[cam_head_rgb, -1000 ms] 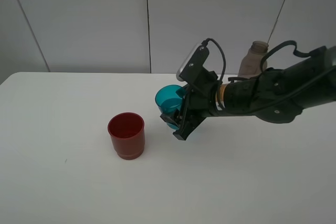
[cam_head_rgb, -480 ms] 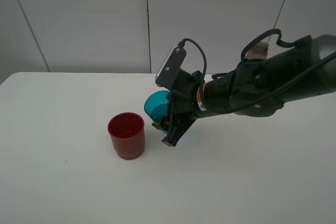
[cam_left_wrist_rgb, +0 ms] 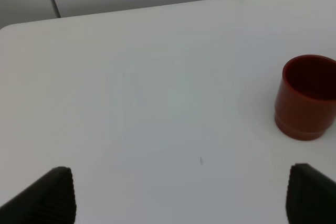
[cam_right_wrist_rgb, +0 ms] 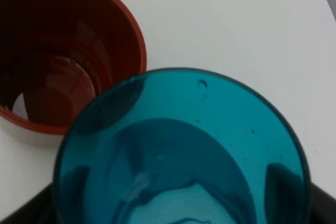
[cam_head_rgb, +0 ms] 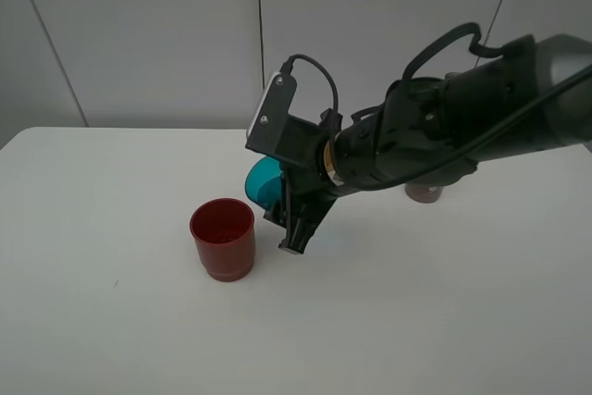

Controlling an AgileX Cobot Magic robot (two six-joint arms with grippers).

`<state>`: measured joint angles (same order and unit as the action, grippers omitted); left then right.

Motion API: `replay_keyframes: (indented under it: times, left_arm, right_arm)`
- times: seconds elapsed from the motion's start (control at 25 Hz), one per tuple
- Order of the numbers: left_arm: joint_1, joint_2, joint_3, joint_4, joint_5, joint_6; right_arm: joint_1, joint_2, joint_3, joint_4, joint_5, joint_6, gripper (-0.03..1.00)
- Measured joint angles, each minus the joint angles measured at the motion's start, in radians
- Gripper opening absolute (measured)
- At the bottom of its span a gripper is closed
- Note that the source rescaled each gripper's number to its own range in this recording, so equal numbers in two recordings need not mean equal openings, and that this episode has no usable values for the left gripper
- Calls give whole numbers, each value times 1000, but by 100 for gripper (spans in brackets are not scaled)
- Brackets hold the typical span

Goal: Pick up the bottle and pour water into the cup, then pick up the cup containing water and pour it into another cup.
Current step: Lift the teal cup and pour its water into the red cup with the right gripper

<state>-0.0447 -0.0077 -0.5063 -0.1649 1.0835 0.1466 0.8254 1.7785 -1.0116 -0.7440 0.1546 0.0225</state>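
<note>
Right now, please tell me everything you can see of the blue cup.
The blue cup is a see-through teal plastic tumbler with slightly tapered sides. The right gripper holds it by its sides, in the air, tipped with its mouth toward the red cup, beside and above that cup's rim. Some water seems to lie inside.

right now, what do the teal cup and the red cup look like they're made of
teal cup: likely tinted plastic, glossy; its wall is see-through, with the other cup's rim showing darkly behind it. red cup: probably plastic too, smooth with a sheen; soft reflections sit on its inner wall.
</note>
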Motion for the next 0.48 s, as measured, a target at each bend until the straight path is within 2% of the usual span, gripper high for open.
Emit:
replay_keyframes:
  times: [0.48]
  left_arm:
    - [0,0,0,0,0,0]
  right_arm:
    - [60,0,-8,-120,87,0,10]
